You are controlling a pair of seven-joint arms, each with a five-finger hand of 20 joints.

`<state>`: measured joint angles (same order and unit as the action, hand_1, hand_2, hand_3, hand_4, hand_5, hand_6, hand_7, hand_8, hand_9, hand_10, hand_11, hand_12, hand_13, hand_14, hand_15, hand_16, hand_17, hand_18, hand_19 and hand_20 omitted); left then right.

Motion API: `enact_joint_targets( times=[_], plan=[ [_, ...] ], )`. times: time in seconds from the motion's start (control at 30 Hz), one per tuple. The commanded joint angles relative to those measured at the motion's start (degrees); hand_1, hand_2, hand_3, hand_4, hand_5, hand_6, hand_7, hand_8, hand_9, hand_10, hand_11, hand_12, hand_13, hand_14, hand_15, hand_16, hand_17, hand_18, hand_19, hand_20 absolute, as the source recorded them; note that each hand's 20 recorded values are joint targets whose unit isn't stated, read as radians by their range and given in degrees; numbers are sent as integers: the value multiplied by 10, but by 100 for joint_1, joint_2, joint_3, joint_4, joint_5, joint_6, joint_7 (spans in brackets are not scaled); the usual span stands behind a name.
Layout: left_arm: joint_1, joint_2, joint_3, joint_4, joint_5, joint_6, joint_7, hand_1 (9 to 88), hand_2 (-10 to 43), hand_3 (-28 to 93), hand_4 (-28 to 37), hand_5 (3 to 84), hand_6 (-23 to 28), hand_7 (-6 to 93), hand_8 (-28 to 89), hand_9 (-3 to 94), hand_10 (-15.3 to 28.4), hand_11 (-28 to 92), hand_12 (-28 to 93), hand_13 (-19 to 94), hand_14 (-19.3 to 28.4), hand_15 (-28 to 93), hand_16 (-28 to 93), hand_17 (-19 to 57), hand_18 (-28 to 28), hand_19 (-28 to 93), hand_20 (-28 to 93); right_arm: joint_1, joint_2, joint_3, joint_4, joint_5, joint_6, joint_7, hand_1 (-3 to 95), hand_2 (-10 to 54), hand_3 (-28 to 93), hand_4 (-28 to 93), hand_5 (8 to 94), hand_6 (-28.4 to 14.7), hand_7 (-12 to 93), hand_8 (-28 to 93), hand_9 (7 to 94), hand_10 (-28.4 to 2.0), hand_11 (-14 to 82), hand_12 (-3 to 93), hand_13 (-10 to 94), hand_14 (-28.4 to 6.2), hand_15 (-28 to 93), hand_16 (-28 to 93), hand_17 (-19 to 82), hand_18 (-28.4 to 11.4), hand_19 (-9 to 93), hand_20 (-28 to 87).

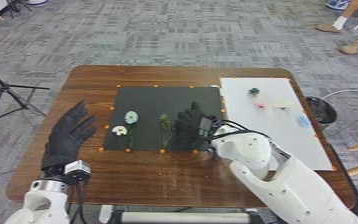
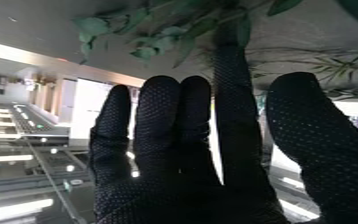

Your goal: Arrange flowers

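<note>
Setting stems out on the black sheet [image 1: 151, 97] looks to be the step in hand. The robot's right hand [image 1: 190, 125] is over that sheet's right part, beside the green sprig [image 1: 167, 125], fingers extended and curled round nothing. Next, it needs to slide the greenery left, towards the sprig, then go to the white sheet [image 1: 291, 135] for a flower such as the dark blue bloom [image 1: 254, 91] or the pink bloom [image 1: 262, 106]. The left hand [image 1: 67, 135] is held open above the left of the brown wooden table [image 1: 175, 75]. Left of the sprig are 2 flowers: a pale blue bloom [image 1: 131, 117] and a white bloom [image 1: 119, 130]. The sprig is thin and feathery; the leaves [image 2: 93, 26] near the right fingers are roundish, probably matt. The right glove has a dotted weave.
</note>
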<state>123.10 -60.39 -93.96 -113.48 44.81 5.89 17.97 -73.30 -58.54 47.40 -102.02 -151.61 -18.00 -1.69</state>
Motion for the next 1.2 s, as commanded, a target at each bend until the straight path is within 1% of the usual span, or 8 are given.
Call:
enact_joint_targets(
  times=[0.03, 0.27, 0.5, 0.6, 0.67, 0.83, 0.97, 1.2],
  plan=[
    [-26, -21, 40, 7, 25, -87, -19, 228, -58, 651, -283, 255, 17, 199, -103, 218, 99, 113, 208, 187, 130, 173, 75, -119, 211, 429, 87, 76, -213, -56, 179, -142, -17, 28, 223, 44, 932, -154, 567, 5, 238, -150, 337, -158, 659, 535, 325, -157, 833, 382, 38, -219, 668, 503],
    [-9, -29, 38, -5, 21, -83, -28, 228, -57, 650, -283, 255, 17, 197, -103, 218, 100, 112, 208, 186, 131, 172, 75, -119, 211, 429, 87, 64, -262, -53, 196, -119, 5, 102, 222, 44, 932, -155, 567, 6, 238, -150, 337, -159, 659, 535, 325, -158, 834, 381, 38, -218, 668, 503],
    [-24, -38, 36, 10, 19, -105, -35, 229, -57, 649, -283, 254, 17, 198, -103, 218, 100, 111, 208, 186, 130, 172, 75, -118, 211, 428, 87, 71, -344, -46, 219, -109, 16, 91, 220, 44, 932, -158, 567, 6, 238, -151, 338, -160, 658, 535, 324, -158, 834, 381, 39, -218, 668, 501],
    [-54, -44, 68, 19, 23, -104, -30, 228, -57, 651, -283, 254, 17, 198, -103, 217, 100, 112, 208, 186, 131, 172, 76, -119, 211, 429, 88, 104, -335, -71, 237, -96, 44, 76, 219, 45, 932, -157, 567, 7, 238, -151, 338, -159, 658, 535, 324, -158, 834, 380, 39, -218, 669, 501],
    [-64, -28, 69, 27, 33, -103, -40, 228, -58, 651, -283, 254, 17, 199, -103, 217, 100, 112, 208, 186, 131, 172, 75, -119, 211, 429, 88, 116, -336, -71, 247, -113, 44, 60, 219, 45, 932, -160, 566, 6, 239, -151, 338, -160, 658, 535, 324, -158, 834, 381, 39, -218, 669, 501],
    [-22, -56, 39, 13, 35, -119, -45, 228, -57, 651, -283, 254, 17, 198, -103, 218, 101, 112, 208, 187, 130, 172, 75, -119, 211, 428, 88, 136, -385, -82, 262, -100, 42, 102, 219, 44, 932, -160, 567, 6, 238, -151, 338, -160, 658, 535, 324, -159, 834, 382, 39, -218, 670, 501],
    [-71, -49, 72, 32, 29, -115, -48, 229, -58, 651, -283, 255, 17, 199, -103, 218, 100, 112, 209, 186, 131, 172, 76, -118, 211, 428, 88, 213, -435, -121, 318, -94, 61, 68, 218, 44, 932, -159, 566, 7, 240, -150, 338, -159, 658, 536, 324, -159, 834, 382, 39, -218, 670, 501],
    [-86, -60, 75, 41, 30, -135, -60, 228, -58, 651, -283, 255, 17, 199, -103, 217, 99, 113, 209, 186, 131, 172, 75, -119, 211, 428, 88, 243, -530, -123, 374, -158, 50, 49, 219, 43, 932, -161, 566, 7, 237, -152, 338, -160, 658, 534, 324, -158, 834, 380, 39, -218, 670, 500]
  ],
)
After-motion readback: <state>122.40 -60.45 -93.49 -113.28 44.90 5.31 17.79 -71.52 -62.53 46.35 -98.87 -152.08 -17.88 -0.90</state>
